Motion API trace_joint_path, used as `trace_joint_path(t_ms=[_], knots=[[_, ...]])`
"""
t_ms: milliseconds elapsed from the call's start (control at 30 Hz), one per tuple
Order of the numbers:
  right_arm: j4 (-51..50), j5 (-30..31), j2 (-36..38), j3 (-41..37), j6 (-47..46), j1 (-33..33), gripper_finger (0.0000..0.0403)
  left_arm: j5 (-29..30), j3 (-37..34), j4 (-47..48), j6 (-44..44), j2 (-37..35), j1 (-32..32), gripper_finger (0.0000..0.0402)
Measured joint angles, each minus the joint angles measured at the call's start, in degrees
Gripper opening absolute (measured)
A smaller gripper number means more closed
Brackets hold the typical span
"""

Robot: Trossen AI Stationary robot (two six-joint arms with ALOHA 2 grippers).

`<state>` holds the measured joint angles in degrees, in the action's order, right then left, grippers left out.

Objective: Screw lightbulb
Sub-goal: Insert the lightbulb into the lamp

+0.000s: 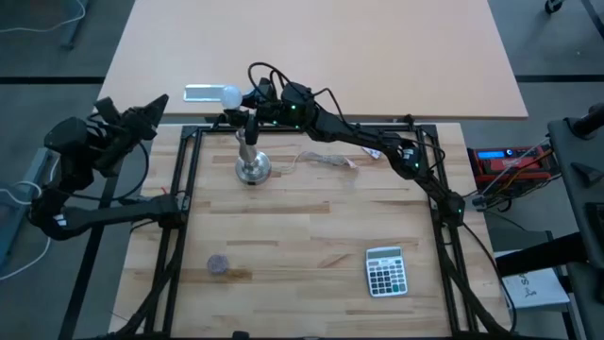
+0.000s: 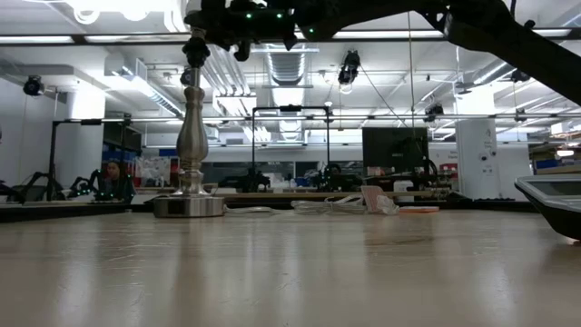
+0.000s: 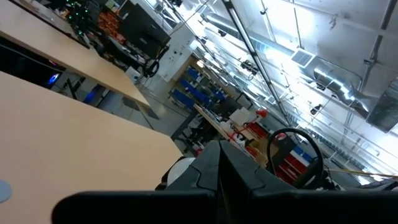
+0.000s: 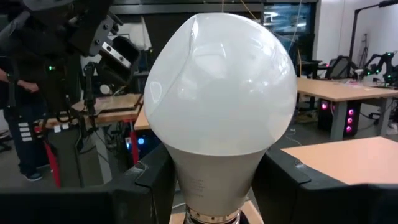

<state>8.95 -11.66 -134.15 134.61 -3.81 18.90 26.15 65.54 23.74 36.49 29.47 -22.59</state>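
Lightbulb point(image 4: 222, 93) between right tool point(image 4: 211, 180) fingers

Materials and finishes, bench scene

Bulb point(image 4: 221, 87): smooth frosted white globe, soft sheen. Stand point(image 2: 190, 145): polished silvery metal. Table point(image 1: 302, 255): pale wood, visible grain, satin. Calculator point(image 1: 386, 271): grey plastic. Right gripper point(image 4: 217, 186): matt black.

Non-task clutter on worktop point(image 1: 311, 227)

Silver stand point(image 1: 251, 161) upright near far edge, left of centre. Tangled white cable point(image 1: 326, 160) just right of it, also near far edge. Calculator point(image 1: 386, 270) toward near-right corner. Small dark round object point(image 1: 218, 264) near the near edge, left of centre. Flat grey item point(image 1: 200, 93) on pale table beyond.
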Motion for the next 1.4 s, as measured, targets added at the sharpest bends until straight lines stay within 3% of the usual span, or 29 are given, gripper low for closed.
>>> trace_joint_path(t_ms=[300, 467, 567, 1000, 1400], knots=[[-1.5, 2.8, 0.0, 0.0, 0.4, -0.3, 0.0162, 0.0, 0.0, 0.4, 0.0, 0.0, 0.0, 0.0000], [-1.7, 7.0, 0.0, 0.0, 0.1, -0.9, 0.0239, 0.1, 0.0, 0.4, 0.0, 0.0, 0.0, 0.0000], [-1.8, 7.3, 0.0, 0.0, 0.1, -1.0, 0.0265, 0.2, 0.0, 0.7, 0.0, 0.0, 0.0, 0.0000], [-2.9, 7.1, 0.0, 0.0, 0.9, -1.1, 0.0233, 0.3, 0.0, 0.8, -1.3, 0.0, 0.0, 0.0000], [-8.7, 7.0, 2.0, 0.0, 1.1, -1.2, 0.0255, -3.3, 0.0, 4.3, -7.4, 7.3, 0.0, 0.0000]])
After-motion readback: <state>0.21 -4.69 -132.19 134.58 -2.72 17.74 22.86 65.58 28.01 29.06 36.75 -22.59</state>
